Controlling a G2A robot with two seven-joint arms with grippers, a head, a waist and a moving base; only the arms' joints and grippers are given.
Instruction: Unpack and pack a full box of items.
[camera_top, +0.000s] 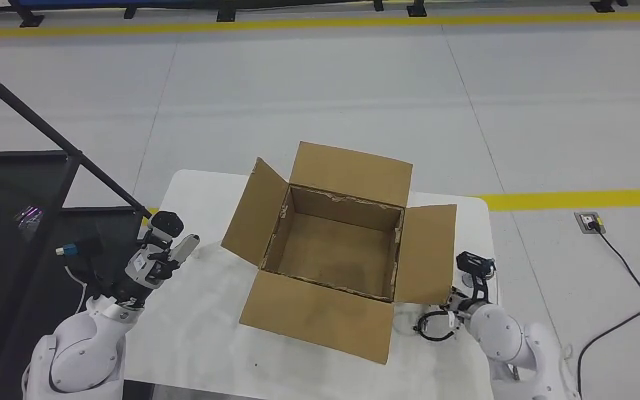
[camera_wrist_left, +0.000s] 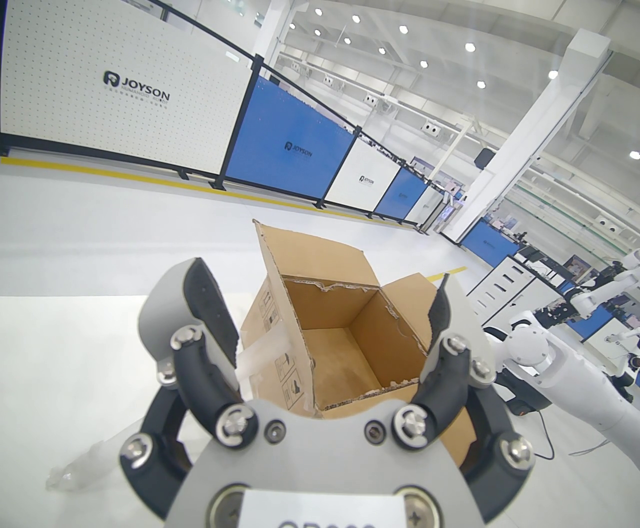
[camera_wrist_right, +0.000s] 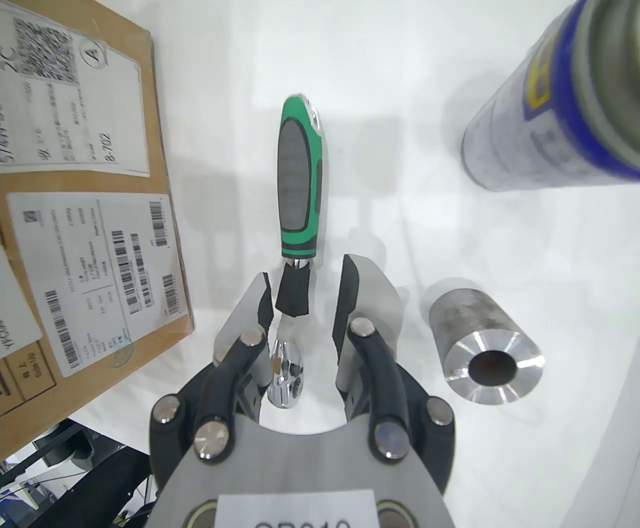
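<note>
Cardboard box (camera_top: 350, 172) open, right end effector (camera_wrist_right: 306, 280) straddling ratchet (camera_wrist_right: 297, 175)

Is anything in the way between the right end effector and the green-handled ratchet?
Nothing visible: the right end effector, open, straddles the ratchet at its neck. The metal cylinder and spray can sit to one side.

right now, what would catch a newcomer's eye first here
An open, empty cardboard box dominates the table, flaps spread. At one side the open right gripper straddles a green-handled ratchet, near a metal cylinder and a blue spray can. The open left gripper hangs at the other side.
</note>
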